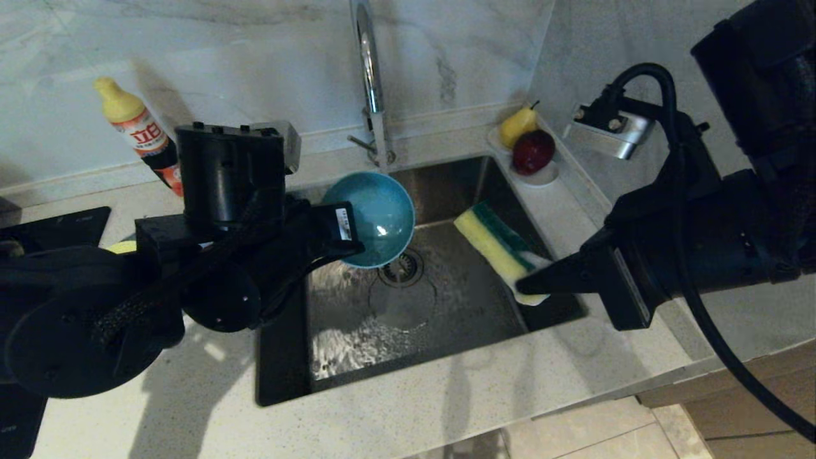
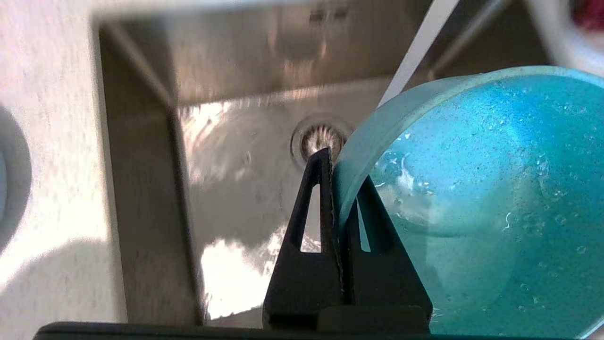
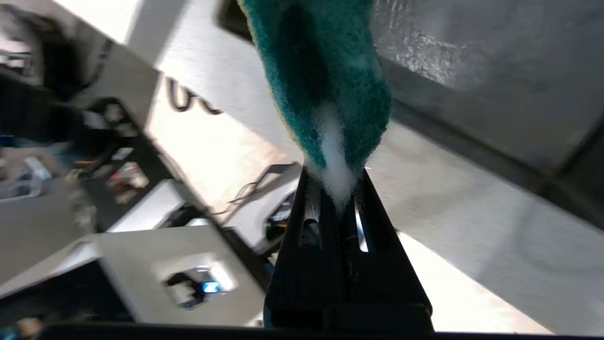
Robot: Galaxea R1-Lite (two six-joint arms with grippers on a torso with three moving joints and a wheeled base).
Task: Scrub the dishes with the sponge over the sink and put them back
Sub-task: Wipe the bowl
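Over the left part of the steel sink (image 1: 408,319) hangs a small teal-blue bowl (image 1: 376,217), tipped on its side with its wet inside facing the right arm. My left gripper (image 1: 349,247) is shut on its rim, one finger inside and one outside; the left wrist view shows the gripper (image 2: 337,179) pinching the bowl (image 2: 472,189) above the drain (image 2: 321,139). My right gripper (image 1: 528,280) is shut on one end of the sponge (image 1: 494,245), yellow foam with a green face, at the sink's right edge. In the right wrist view, foam shows where the gripper (image 3: 335,182) holds the sponge (image 3: 325,71).
The chrome tap (image 1: 373,83) rises behind the sink. A yellow-capped soap bottle (image 1: 137,131) stands at the back left. A white saucer (image 1: 542,175) with a pear and a red fruit sits at the back right corner. A black hob (image 1: 57,226) lies far left.
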